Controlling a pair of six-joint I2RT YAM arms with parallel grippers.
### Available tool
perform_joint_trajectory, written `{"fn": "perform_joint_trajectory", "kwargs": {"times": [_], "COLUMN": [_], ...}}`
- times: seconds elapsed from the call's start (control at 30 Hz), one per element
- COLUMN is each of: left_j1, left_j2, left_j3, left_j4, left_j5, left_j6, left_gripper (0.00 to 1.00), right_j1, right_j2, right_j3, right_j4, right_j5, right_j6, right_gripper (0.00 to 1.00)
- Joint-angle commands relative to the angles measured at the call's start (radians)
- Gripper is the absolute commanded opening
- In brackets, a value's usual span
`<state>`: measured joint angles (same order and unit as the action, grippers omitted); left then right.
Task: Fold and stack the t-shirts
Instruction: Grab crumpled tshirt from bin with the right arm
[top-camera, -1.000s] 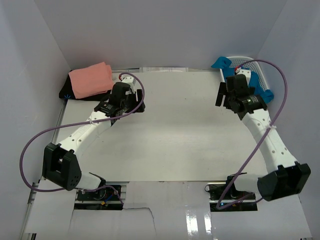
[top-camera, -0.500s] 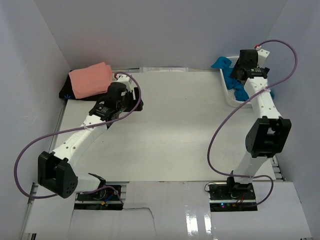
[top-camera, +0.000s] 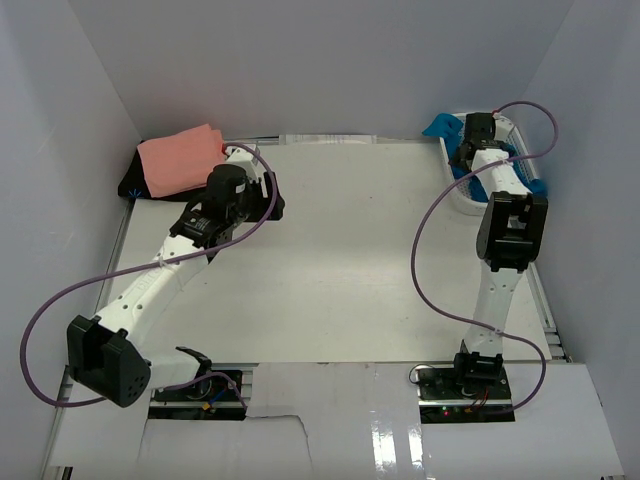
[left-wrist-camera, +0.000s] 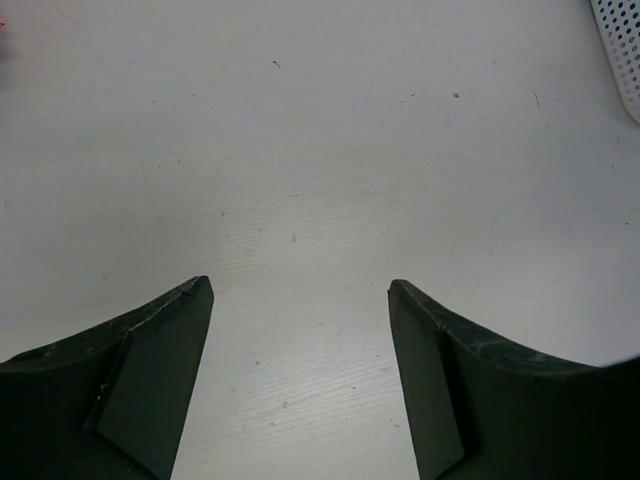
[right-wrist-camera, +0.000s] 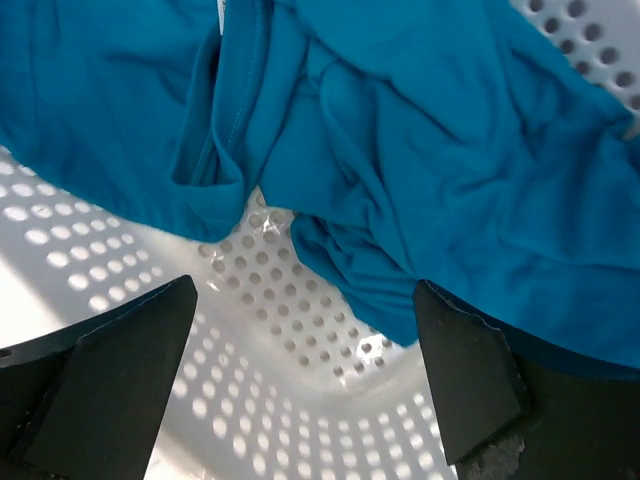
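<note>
A folded pink t-shirt (top-camera: 180, 160) lies on a black one (top-camera: 133, 187) at the back left corner. A crumpled blue t-shirt (top-camera: 441, 127) lies in the white perforated basket (top-camera: 460, 196) at the back right. In the right wrist view the blue t-shirt (right-wrist-camera: 400, 120) fills the upper part above the basket wall (right-wrist-camera: 280, 340). My right gripper (top-camera: 468, 150) hangs open over the basket, its open jaws (right-wrist-camera: 305, 330) just above the shirt's lower edge and holding nothing. My left gripper (top-camera: 262, 202) is open and empty over the bare table (left-wrist-camera: 300, 330), right of the pink shirt.
White walls close in the table (top-camera: 340, 260) on the left, back and right. A corner of the basket (left-wrist-camera: 625, 50) shows at the top right of the left wrist view. Purple cables loop from both arms.
My right arm has swung down and back, with its gripper now over the basket. My left arm has drawn slightly left and back.
</note>
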<state>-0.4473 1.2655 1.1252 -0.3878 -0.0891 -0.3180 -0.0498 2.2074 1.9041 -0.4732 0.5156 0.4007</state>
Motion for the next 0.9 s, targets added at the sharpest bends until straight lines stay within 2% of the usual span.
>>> {"fn": "perform_joint_trajectory", "kwargs": {"times": [0.0, 0.37, 0.4, 0.43, 0.5, 0.53, 0.57, 0.6, 0.73, 0.8, 0.87], "left_j1": [-0.002, -0.002, -0.002, -0.002, -0.002, -0.002, -0.002, -0.001, -0.002, -0.002, -0.002], "left_j2": [-0.044, -0.031, -0.028, -0.026, -0.022, -0.017, -0.014, -0.012, 0.0, 0.002, 0.009], "left_j3": [-0.004, -0.004, -0.004, -0.002, -0.002, -0.002, -0.002, -0.002, 0.001, 0.001, -0.001], "left_j4": [0.004, 0.004, 0.004, 0.004, 0.004, 0.003, 0.004, 0.004, 0.004, 0.004, 0.004], "left_j5": [0.011, 0.017, 0.017, 0.017, 0.017, 0.018, 0.02, 0.02, 0.031, 0.034, 0.037], "left_j6": [0.007, 0.007, 0.008, 0.008, 0.01, 0.01, 0.01, 0.01, 0.01, 0.01, 0.011], "left_gripper": [0.82, 0.82, 0.82, 0.82, 0.82, 0.82, 0.82, 0.82, 0.82, 0.82, 0.82], "right_j1": [-0.004, -0.019, -0.022, -0.022, -0.022, -0.022, -0.022, -0.022, -0.004, 0.027, 0.041], "right_j2": [0.055, 0.201, 0.204, 0.209, 0.207, 0.206, 0.196, 0.19, 0.164, 0.157, 0.088], "right_j3": [0.062, 0.131, 0.133, 0.138, 0.141, 0.145, 0.153, 0.161, 0.278, 0.401, 0.429], "right_j4": [0.093, 0.107, 0.107, 0.108, 0.107, 0.107, 0.105, 0.105, 0.091, 0.099, 0.107], "right_j5": [0.02, 0.161, 0.153, 0.15, 0.15, 0.149, 0.147, 0.14, 0.142, 0.173, 0.17], "right_j6": [-0.029, -0.125, -0.126, -0.128, -0.125, -0.12, -0.115, -0.115, -0.146, -0.216, -0.203], "right_gripper": [0.95, 0.96, 0.93, 0.6, 0.33, 0.13, 0.08, 0.08, 0.1, 0.11, 0.11]}}
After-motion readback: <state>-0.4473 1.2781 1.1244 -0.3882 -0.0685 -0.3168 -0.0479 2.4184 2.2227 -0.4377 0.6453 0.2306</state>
